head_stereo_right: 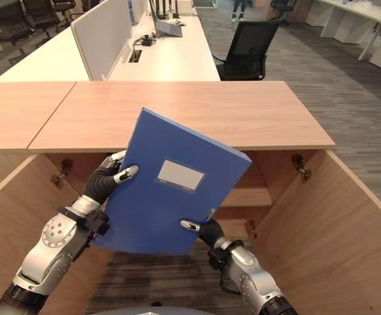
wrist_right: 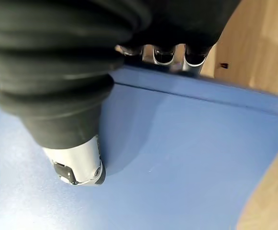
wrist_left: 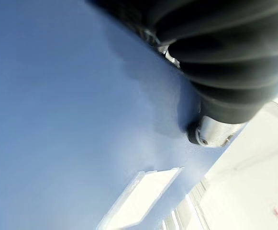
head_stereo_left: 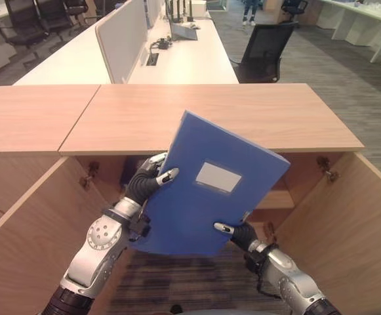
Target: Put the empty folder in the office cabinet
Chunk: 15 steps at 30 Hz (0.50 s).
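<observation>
Folder (head_stereo_left: 203, 190), blue, was held tilted in front of open cabinet (head_stereo_left: 321, 216), its upper part above the wooden top. Left hand (head_stereo_left: 147, 182) pinched its left edge; right hand (head_stereo_left: 239, 233) clasped its right edge.

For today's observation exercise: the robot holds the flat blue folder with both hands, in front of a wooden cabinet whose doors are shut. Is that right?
Not quite: the wooden cabinet has its doors swung open, as the left eye view shows. The left robot hand and right robot hand do hold the flat blue folder.

One blue folder (head_stereo_left: 206, 190), one open cabinet (head_stereo_left: 210, 117), two hands.
</observation>
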Motion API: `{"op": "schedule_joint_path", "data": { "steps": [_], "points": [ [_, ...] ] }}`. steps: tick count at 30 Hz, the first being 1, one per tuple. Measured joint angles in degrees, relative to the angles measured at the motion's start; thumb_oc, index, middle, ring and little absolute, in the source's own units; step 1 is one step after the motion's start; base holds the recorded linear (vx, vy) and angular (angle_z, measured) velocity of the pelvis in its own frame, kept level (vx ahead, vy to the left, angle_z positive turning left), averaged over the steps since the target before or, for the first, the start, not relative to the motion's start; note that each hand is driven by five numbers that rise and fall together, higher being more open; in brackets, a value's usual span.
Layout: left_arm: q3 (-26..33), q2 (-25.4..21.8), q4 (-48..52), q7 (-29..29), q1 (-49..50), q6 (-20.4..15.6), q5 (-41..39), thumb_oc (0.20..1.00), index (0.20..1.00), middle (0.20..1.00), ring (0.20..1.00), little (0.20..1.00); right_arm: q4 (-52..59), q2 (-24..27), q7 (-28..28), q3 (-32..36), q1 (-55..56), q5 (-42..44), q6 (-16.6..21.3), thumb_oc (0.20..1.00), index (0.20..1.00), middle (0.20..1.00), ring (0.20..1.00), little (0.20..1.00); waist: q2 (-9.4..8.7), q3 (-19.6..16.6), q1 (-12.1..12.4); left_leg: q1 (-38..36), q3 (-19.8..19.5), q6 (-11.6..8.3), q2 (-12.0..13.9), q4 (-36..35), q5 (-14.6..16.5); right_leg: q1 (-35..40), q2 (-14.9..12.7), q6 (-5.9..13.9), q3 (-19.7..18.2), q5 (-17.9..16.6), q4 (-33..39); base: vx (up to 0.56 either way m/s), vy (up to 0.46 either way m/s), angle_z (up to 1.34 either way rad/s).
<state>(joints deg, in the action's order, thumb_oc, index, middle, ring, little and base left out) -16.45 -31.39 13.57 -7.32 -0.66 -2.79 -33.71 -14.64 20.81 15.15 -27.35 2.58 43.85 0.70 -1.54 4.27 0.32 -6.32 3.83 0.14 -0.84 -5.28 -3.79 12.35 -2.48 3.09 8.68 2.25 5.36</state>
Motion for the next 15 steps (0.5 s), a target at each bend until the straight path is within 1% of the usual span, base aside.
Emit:
{"op": "schedule_joint_path", "data": {
  "steps": [1,2,3,4,5,6,10,12,15],
  "points": [
    [-0.7,-0.5,-0.7,-0.7,-0.2,0.5,-2.0,1.000,1.000,1.000,1.000,1.000,-0.6,0.2,0.2,0.0,0.1,0.1,0.1,0.200,0.200,0.200,0.200,0.200,0.01,0.0,-0.1,0.0,0.1,-0.02,0.0,0.0,0.0,0.0,0.0,0.00,0.0,0.0,0.0,0.00,0.000,0.00],
    [-3.1,-2.5,-2.4,-1.6,-0.8,1.2,-4.8,1.000,1.000,1.000,1.000,1.000,-1.6,0.4,0.0,0.2,0.4,-0.1,0.0,0.200,0.200,0.200,0.200,0.200,0.11,-0.1,-0.1,0.0,0.1,-0.03,0.0,0.0,0.0,0.0,0.0,0.00,0.0,0.0,0.0,0.00,0.000,0.00],
    [-4.1,-3.6,-3.6,-2.9,-1.0,2.1,-6.1,1.000,1.000,1.000,1.000,1.000,-2.0,0.7,-0.2,0.2,0.5,-0.2,-0.1,0.200,0.200,0.200,0.200,0.200,0.24,-0.1,-0.1,0.0,0.1,-0.02,0.0,0.0,0.0,0.0,0.0,0.00,0.0,0.0,0.0,0.00,0.000,0.00],
    [-7.2,-9.3,-4.6,-4.8,-1.2,5.1,-9.5,1.000,1.000,1.000,1.000,1.000,-4.0,1.2,-0.1,0.8,1.1,-1.5,-0.4,0.200,0.200,0.200,0.200,0.200,0.43,-0.2,-0.3,-0.1,0.2,-0.03,0.0,0.0,0.0,0.0,0.0,0.00,-0.1,0.0,0.0,0.00,0.000,0.00],
    [-9.4,-12.9,-4.6,-6.2,-0.9,7.2,-11.2,1.000,1.000,1.000,1.000,1.000,-4.5,1.5,-0.3,1.3,1.6,-2.8,-1.1,0.200,0.200,0.200,0.200,0.200,0.67,-0.3,-0.6,-0.1,0.2,-0.03,0.0,0.0,0.0,0.0,0.0,0.01,-0.1,0.0,0.0,0.00,0.000,0.00],
    [-11.0,-15.5,-4.9,-7.6,-0.2,9.0,-12.6,1.000,1.000,1.000,1.000,1.000,-5.6,2.4,-0.1,1.2,2.1,-4.6,-1.4,0.200,0.200,0.200,0.200,0.200,0.96,-0.4,-1.2,-0.1,0.2,-0.03,0.0,0.0,0.0,0.0,0.0,0.01,-0.1,0.0,0.0,0.00,0.000,0.00],
    [-11.6,-16.1,-7.5,-9.9,2.2,10.7,-13.1,1.000,1.000,1.000,1.000,1.000,-5.9,2.4,0.3,2.4,4.5,-5.8,-1.5,0.200,0.200,0.200,0.200,0.200,1.39,-0.7,-1.4,-0.1,0.1,-0.03,0.1,0.0,0.0,0.1,0.0,0.00,-0.1,0.0,0.0,0.00,0.000,0.00],
    [-11.7,-16.0,-8.0,-10.0,3.5,11.6,-13.1,1.000,1.000,1.000,1.000,1.000,-6.6,2.2,0.4,3.1,5.1,-6.3,-1.5,0.200,0.200,0.200,0.200,0.200,1.42,-0.8,-1.5,-0.1,0.2,-0.08,0.1,-0.1,0.0,0.1,0.1,0.00,-0.1,0.0,0.0,0.00,0.000,0.00],
    [-11.0,-16.1,-10.4,-11.1,6.9,11.9,-11.8,1.000,1.000,1.000,1.000,1.000,-10.7,1.2,0.4,5.9,6.2,-6.8,-1.7,0.200,0.200,0.200,0.200,0.200,1.32,-1.2,-1.5,-0.1,0.2,-0.10,0.1,-0.4,0.0,0.1,0.1,-0.02,-0.1,0.0,0.0,0.00,-0.022,0.00]
  ]
}}
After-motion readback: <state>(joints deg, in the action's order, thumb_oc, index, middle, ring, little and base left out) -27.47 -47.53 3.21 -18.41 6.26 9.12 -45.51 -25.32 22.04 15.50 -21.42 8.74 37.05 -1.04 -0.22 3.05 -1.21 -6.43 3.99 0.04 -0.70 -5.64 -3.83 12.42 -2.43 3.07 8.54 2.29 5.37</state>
